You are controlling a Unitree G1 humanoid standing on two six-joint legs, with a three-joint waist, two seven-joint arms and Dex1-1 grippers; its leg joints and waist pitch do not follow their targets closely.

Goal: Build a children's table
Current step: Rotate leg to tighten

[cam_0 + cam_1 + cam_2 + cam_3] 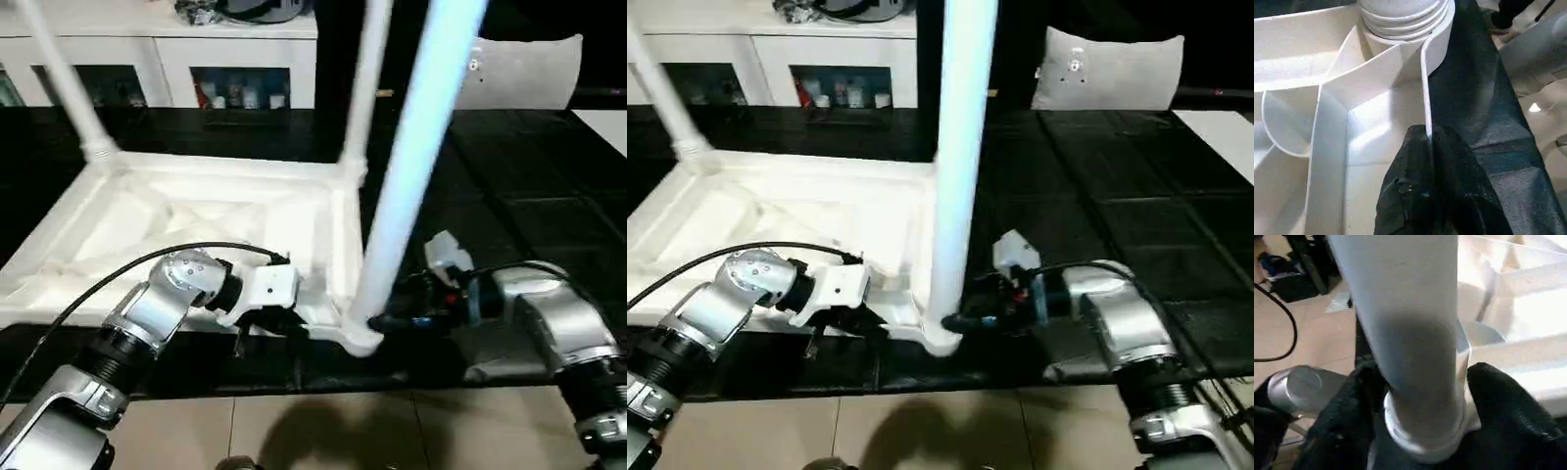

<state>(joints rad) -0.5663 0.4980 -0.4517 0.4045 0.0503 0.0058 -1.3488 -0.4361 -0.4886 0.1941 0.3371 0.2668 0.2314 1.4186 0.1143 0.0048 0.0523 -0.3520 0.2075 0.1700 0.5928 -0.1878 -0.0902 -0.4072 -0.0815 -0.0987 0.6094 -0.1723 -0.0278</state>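
The tabletop (196, 220) is flipped ribs-up on the black-covered work table (529, 196), with the white cabinet (157, 59) behind it. Three legs stand in its corners, and the near-right leg (416, 157) is the one I'm working on. My right gripper (1415, 396) has a finger (1498, 401) on each side of that leg's base, wrapped around it. My left gripper (1427, 142) is pinched tight on the tabletop's thin side wall, just beside that same corner socket (1405, 19).
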